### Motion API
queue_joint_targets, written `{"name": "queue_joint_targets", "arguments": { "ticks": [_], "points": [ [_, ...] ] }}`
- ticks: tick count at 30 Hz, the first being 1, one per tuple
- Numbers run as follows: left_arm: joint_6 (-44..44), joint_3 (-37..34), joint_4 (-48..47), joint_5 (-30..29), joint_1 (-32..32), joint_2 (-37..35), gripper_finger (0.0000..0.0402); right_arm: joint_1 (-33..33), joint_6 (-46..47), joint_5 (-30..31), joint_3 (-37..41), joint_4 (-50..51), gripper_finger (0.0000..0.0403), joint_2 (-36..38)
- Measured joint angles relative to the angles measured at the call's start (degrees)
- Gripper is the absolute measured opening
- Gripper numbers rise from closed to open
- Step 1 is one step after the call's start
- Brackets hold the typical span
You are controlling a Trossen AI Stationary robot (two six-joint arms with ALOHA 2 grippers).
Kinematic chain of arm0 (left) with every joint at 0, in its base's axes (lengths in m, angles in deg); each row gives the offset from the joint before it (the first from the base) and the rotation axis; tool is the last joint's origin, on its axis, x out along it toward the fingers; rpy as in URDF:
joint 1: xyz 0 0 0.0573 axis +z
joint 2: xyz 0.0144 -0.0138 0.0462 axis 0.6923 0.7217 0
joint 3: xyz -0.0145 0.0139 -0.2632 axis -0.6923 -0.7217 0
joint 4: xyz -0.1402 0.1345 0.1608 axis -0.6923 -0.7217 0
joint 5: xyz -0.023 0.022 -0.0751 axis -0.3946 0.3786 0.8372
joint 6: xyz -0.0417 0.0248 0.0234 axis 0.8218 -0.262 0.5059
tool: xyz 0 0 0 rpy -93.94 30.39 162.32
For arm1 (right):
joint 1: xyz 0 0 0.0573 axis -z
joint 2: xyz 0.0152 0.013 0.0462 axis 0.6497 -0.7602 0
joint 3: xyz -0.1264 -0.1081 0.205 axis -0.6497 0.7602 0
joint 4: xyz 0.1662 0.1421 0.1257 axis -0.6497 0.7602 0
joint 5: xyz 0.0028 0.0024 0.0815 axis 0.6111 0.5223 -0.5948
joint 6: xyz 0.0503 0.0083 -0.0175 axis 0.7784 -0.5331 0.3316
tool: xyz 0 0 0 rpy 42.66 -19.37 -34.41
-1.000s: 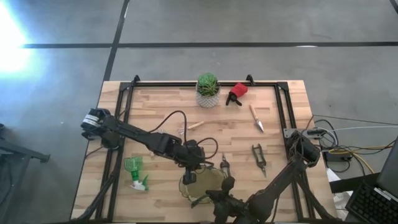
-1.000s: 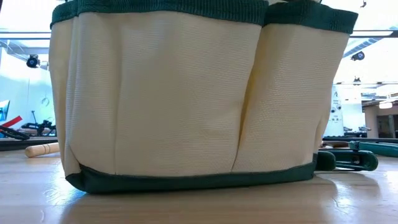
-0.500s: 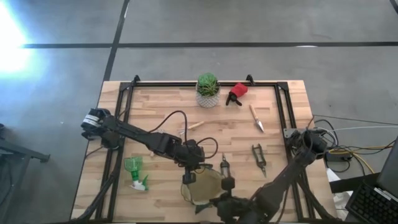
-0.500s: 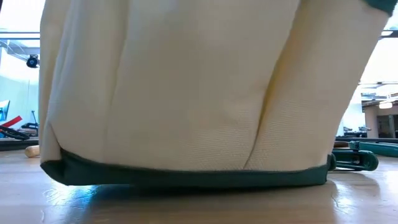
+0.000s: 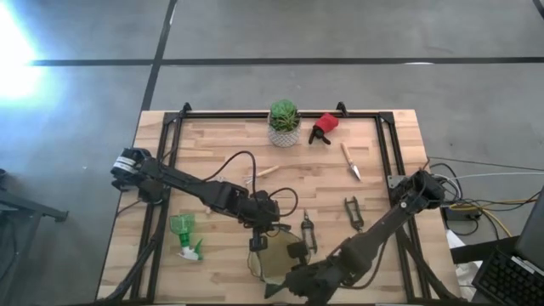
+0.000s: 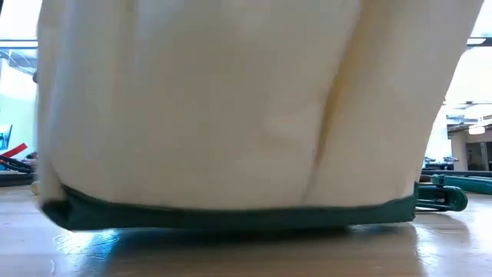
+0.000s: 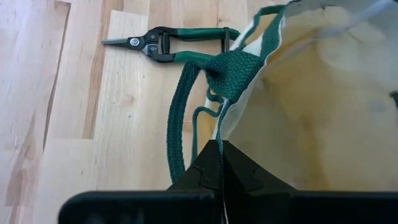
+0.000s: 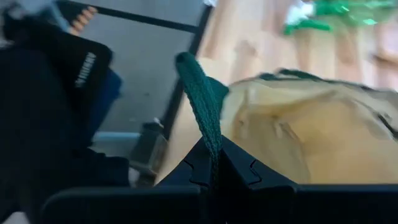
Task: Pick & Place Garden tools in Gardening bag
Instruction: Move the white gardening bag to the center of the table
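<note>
While both arms stretch low toward the gardening bag [image 5: 276,259] at the desk's [image 5: 212,144] near edge, the left hand [image 7: 219,163] is clenched on its rim and the right hand [image 8: 214,163] on a green handle [image 8: 200,102], pruners [image 7: 168,45] just beside.

1 bag [image 5: 276,259], 2 pruners [image 5: 354,213] [image 5: 307,233], 1 spray bottle [image 5: 184,235], 1 red sprayer pc [image 5: 324,127], 1 dibber [image 5: 350,161], 1 potted plant [image 5: 284,123].
</note>
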Motion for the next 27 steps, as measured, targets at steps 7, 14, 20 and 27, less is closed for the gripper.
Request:
{"name": "queue_joint_targets", "arguments": {
  "ticks": [7,14,20,27],
  "points": [
    [-0.3,0.0,0.0,0.0,0.0,0.0,0.0,0.1,-0.4,-2.3,0.0,-0.9,0.0009,2.4],
    [-0.3,0.0,-0.1,-0.1,0.3,0.0,0.0,0.2,0.6,-1.4,0.0,-0.7,0.0041,2.8],
    [-0.3,0.0,-0.3,-0.1,0.5,0.0,0.0,0.2,1.8,-0.4,0.4,-0.7,0.0121,2.2],
    [-0.3,0.0,-1.3,-0.1,1.0,0.0,0.0,-2.4,2.3,-5.3,0.4,-2.8,0.0181,2.3]
  ]
}}
